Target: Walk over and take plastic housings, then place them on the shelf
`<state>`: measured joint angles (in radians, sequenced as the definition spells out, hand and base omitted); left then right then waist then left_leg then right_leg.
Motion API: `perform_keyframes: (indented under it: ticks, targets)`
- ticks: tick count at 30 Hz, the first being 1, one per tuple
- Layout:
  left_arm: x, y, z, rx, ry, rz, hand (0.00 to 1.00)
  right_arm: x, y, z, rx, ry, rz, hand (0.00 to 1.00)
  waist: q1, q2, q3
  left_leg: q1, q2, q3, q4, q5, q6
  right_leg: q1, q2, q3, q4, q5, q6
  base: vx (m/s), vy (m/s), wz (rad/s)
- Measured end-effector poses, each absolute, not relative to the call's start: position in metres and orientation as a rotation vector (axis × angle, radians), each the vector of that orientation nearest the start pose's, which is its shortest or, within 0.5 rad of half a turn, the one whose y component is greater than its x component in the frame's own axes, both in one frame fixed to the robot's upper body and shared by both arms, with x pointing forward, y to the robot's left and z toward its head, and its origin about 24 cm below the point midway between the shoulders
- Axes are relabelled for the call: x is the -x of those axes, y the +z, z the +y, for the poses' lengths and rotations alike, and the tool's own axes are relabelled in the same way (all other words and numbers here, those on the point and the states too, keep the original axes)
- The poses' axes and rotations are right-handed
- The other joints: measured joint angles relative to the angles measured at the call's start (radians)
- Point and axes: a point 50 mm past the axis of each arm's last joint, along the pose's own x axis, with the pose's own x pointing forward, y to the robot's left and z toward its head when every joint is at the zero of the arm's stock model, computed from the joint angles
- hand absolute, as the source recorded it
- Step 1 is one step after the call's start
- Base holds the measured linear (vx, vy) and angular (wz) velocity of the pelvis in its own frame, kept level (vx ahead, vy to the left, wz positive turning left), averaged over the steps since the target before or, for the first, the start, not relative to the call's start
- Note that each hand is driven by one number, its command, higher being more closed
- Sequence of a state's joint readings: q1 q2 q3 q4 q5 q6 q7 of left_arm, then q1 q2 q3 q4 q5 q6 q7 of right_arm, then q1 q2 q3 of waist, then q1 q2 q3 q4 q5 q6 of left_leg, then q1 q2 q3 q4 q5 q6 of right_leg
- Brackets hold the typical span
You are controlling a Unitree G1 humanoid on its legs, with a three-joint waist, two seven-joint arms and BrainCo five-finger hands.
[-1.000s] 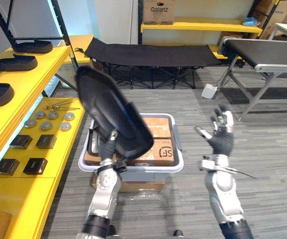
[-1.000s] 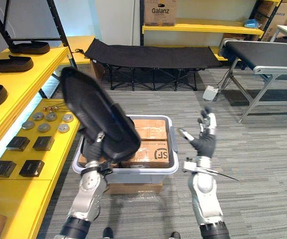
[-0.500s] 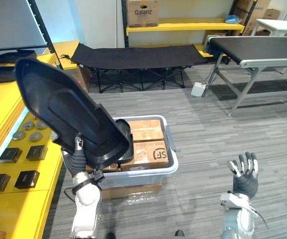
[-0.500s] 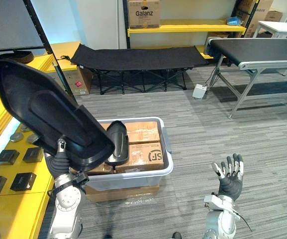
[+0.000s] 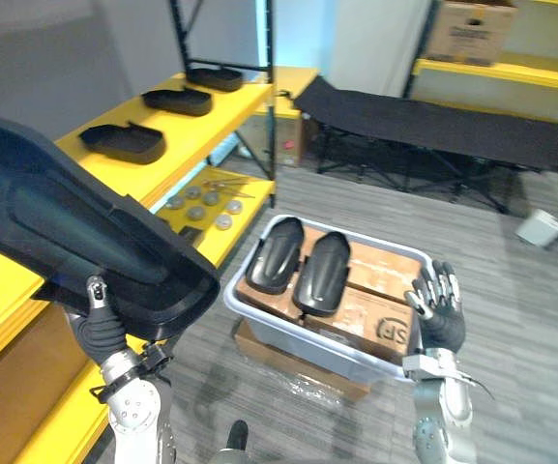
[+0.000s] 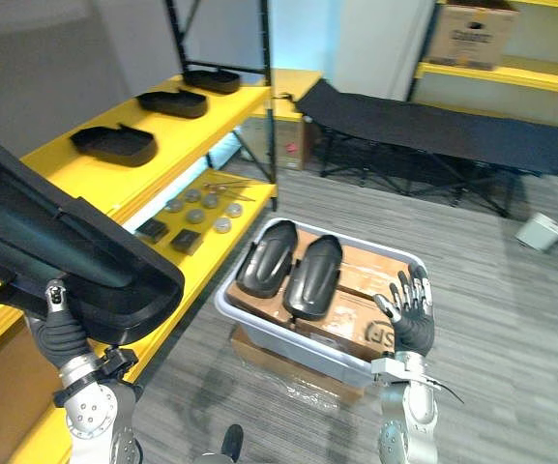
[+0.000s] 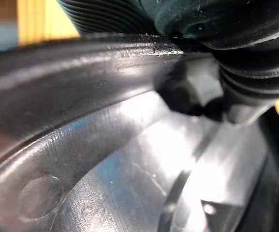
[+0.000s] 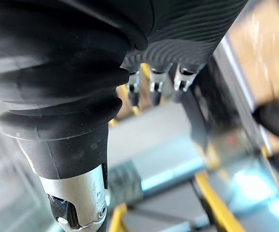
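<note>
At the far left the robot's left hand (image 5: 98,329) is raised, its fingers closed on the lower rim of a large black housing (image 5: 71,237), a long shallow plastic shell held up at a slant above the near end of a yellow shelf (image 5: 222,114). The left wrist view looks straight into the shell's glossy hollow inside, right against the hand's ribbed cover. Further along the shelf's upper level three more housings (image 5: 122,141) lie in a row, hollow side up and apart from each other. On the lower level sit round metal discs (image 6: 222,224) beside small black blocks. In the middle, on a cardboard box next to the shelf, a grey bin (image 5: 298,338) holds cardboard boxes (image 5: 375,275), and a pair of black housings (image 5: 322,273) lies side by side on top of them, rounded backs up. At the right the right hand (image 5: 438,319) is lifted before the bin's right end, fingers straight and spread, holding nothing. A black cot (image 5: 433,126) stands behind
</note>
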<state>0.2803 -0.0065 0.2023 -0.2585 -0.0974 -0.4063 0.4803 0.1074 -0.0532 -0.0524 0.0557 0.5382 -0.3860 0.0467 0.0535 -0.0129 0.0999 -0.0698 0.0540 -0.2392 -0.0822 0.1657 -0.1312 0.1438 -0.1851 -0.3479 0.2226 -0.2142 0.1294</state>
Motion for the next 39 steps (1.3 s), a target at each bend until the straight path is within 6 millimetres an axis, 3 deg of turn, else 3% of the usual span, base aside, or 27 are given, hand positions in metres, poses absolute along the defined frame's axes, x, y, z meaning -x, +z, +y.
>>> perform_keyframes:
  ticks: [4,7,9,10,11,12,13,14,15,16,18,20,21,22,23,26,28,29,32,34,36,37,38,39]
  targets:
    - [-0.152,0.076,0.252,0.031,0.837,-0.389,1.00,-0.247,0.053,-0.170,-0.420,-0.037,-0.286,0.00,0.048,-0.015,0.023,0.001,-0.017,-0.036,0.001,0.000,0.000,0.040,-0.002,-0.036,-0.026,-0.006,0.000,0.04,-0.044,0.27]
    - [-0.147,0.076,0.258,0.022,0.833,-0.383,1.00,-0.254,0.058,-0.161,-0.405,0.006,-0.276,0.00,0.054,-0.028,0.062,-0.009,-0.041,-0.071,0.028,-0.002,0.002,0.084,-0.004,-0.078,-0.026,-0.035,0.003,-0.01,-0.053,0.76]
    - [-0.149,0.073,0.257,0.053,0.773,-0.374,1.00,-0.253,0.054,-0.167,-0.373,-0.044,-0.241,0.00,0.036,-0.027,0.075,-0.065,-0.033,0.086,0.080,-0.026,0.112,0.134,-0.003,-0.197,-0.039,-0.035,0.010,-0.04,-0.025,1.53]
    - [-0.155,0.071,0.253,0.079,0.713,-0.372,1.00,-0.249,0.050,-0.180,-0.355,-0.106,-0.218,0.00,0.016,-0.020,0.085,-0.092,-0.005,0.252,0.119,-0.041,0.169,0.172,-0.001,-0.270,-0.045,-0.031,0.017,-0.03,0.009,2.14]
    - [-0.163,0.068,0.244,0.095,0.645,-0.361,1.00,-0.243,0.045,-0.197,-0.314,-0.182,-0.197,0.00,0.002,-0.012,0.089,-0.114,0.023,0.411,0.153,-0.070,0.210,0.202,-0.004,-0.331,-0.048,-0.030,0.017,-0.01,0.030,2.06]
    - [-0.167,0.067,0.240,0.104,0.608,-0.358,1.00,-0.239,0.043,-0.205,-0.292,-0.214,-0.191,0.00,-0.004,-0.007,0.089,-0.125,0.037,0.486,0.170,-0.083,0.223,0.211,-0.006,-0.354,-0.050,-0.030,0.017,0.02,0.065,1.88]
    - [-0.171,0.065,0.231,0.121,0.548,-0.353,1.00,-0.233,0.041,-0.218,-0.267,-0.263,-0.185,0.00,-0.015,0.003,0.089,-0.149,0.065,0.606,0.194,-0.093,0.216,0.214,-0.010,-0.379,-0.052,-0.030,0.017,0.02,0.054,1.26]
    - [-0.173,0.065,0.228,0.126,0.529,-0.354,1.00,-0.231,0.041,-0.223,-0.255,-0.280,-0.184,0.00,-0.016,0.013,0.089,-0.162,0.074,0.639,0.207,-0.090,0.211,0.212,-0.016,-0.386,-0.053,-0.031,0.017,0.03,0.102,1.04]
    - [-0.177,0.065,0.220,0.140,0.493,-0.349,1.00,-0.229,0.041,-0.231,-0.230,-0.307,-0.188,0.00,-0.012,0.042,0.098,-0.173,0.080,0.662,0.227,-0.077,0.191,0.212,-0.016,-0.386,-0.047,-0.037,0.017,0.02,0.100,0.34]
    - [-0.178,0.063,0.217,0.144,0.480,-0.334,1.00,-0.228,0.040,-0.230,-0.213,-0.304,-0.184,0.00,-0.014,0.052,0.102,-0.172,0.078,0.663,0.231,-0.053,0.158,0.211,-0.024,-0.373,-0.043,-0.038,0.017,0.02,0.129,0.05]
    - [-0.181,0.062,0.216,0.143,0.470,-0.330,1.00,-0.226,0.036,-0.224,-0.209,-0.286,-0.171,0.00,-0.014,0.042,0.109,-0.154,0.070,0.688,0.241,-0.049,0.154,0.209,-0.055,-0.325,-0.041,-0.038,0.017,0.03,0.126,-0.41]
    - [-0.182,0.064,0.219,0.135,0.471,-0.339,1.00,-0.224,0.035,-0.221,-0.218,-0.272,-0.179,0.00,-0.014,0.012,0.128,-0.148,0.069,0.684,0.266,-0.062,0.148,0.196,-0.076,-0.280,-0.037,-0.037,0.018,0.00,0.127,-0.57]
    - [-0.182,0.064,0.222,0.121,0.474,-0.336,1.00,-0.225,0.037,-0.220,-0.219,-0.258,-0.188,0.00,-0.008,-0.007,0.139,-0.153,0.066,0.623,0.317,-0.064,0.129,0.185,-0.085,-0.238,-0.023,-0.037,0.018,-0.03,0.058,-0.91]
    - [-0.179,0.061,0.227,0.108,0.491,-0.322,1.00,-0.226,0.040,-0.220,-0.216,-0.234,-0.205,0.00,0.002,-0.009,0.142,-0.168,0.074,0.493,0.369,-0.090,0.084,0.177,-0.080,-0.193,-0.028,-0.037,0.018,-0.03,0.018,-0.99]
    - [-0.177,0.060,0.230,0.101,0.499,-0.316,1.00,-0.227,0.043,-0.219,-0.216,-0.223,-0.218,0.00,0.003,-0.008,0.143,-0.168,0.077,0.470,0.375,-0.102,0.068,0.175,-0.077,-0.176,-0.035,-0.036,0.020,-0.01,-0.034,-0.74]
    - [-0.177,0.060,0.230,0.114,0.497,-0.316,1.00,-0.224,0.046,-0.219,-0.208,-0.202,-0.244,0.00,-0.019,-0.004,0.143,-0.165,0.074,0.473,0.321,-0.080,0.071,0.146,-0.076,-0.158,-0.048,-0.029,0.045,-0.05,0.012,-0.17]
    - [-0.178,0.060,0.228,0.132,0.495,-0.316,1.00,-0.221,0.043,-0.217,-0.206,-0.186,-0.230,0.00,-0.024,0.007,0.144,-0.145,0.060,0.468,0.221,-0.019,0.075,0.130,-0.073,-0.169,-0.044,-0.029,0.046,-0.09,-0.001,0.20]
    - [-0.177,0.059,0.227,0.143,0.504,-0.317,1.00,-0.222,0.043,-0.214,-0.210,-0.168,-0.229,0.00,-0.024,0.025,0.149,-0.135,0.054,0.464,0.164,0.011,0.078,0.117,-0.067,-0.175,-0.033,-0.031,0.047,-0.09,0.009,0.24]
    - [-0.174,0.058,0.225,0.159,0.528,-0.313,1.00,-0.223,0.043,-0.207,-0.233,-0.124,-0.237,0.00,-0.009,0.050,0.158,-0.147,0.044,0.450,0.147,0.018,0.079,0.102,-0.075,-0.197,-0.005,-0.053,0.056,-0.07,0.024,0.25]
    - [-0.172,0.060,0.227,0.147,0.545,-0.322,1.00,-0.225,0.044,-0.201,-0.245,-0.104,-0.252,0.00,0.002,0.046,0.162,-0.178,0.035,0.440,0.181,0.010,0.087,0.106,-0.089,-0.226,0.001,-0.070,0.060,0.02,0.051,0.38]
    - [-0.169,0.069,0.234,0.108,0.584,-0.359,1.00,-0.230,0.050,-0.190,-0.264,-0.073,-0.292,0.00,0.030,0.026,0.174,-0.217,0.018,0.441,0.279,-0.046,0.103,0.114,-0.117,-0.230,0.017,-0.093,0.045,0.10,0.080,0.19]
    - [-0.166,0.075,0.239,0.090,0.600,-0.387,1.00,-0.232,0.052,-0.187,-0.276,-0.069,-0.307,0.00,0.042,0.002,0.185,-0.229,-0.005,0.442,0.356,-0.110,0.120,0.142,-0.134,-0.248,0.040,-0.089,0.030,0.16,0.075,0.24]
    - [-0.166,0.077,0.241,0.081,0.607,-0.397,1.00,-0.232,0.053,-0.187,-0.276,-0.066,-0.315,0.00,0.044,0.005,0.184,-0.236,-0.010,0.433,0.386,-0.142,0.115,0.138,-0.146,-0.238,0.093,-0.083,0.006,0.24,0.140,0.67]
    - [-0.166,0.078,0.243,0.074,0.609,-0.405,1.00,-0.231,0.052,-0.187,-0.273,-0.061,-0.318,0.00,0.039,0.006,0.184,-0.244,-0.027,0.392,0.430,-0.176,0.120,0.092,-0.169,-0.171,0.249,-0.040,-0.072,0.32,0.201,0.88]
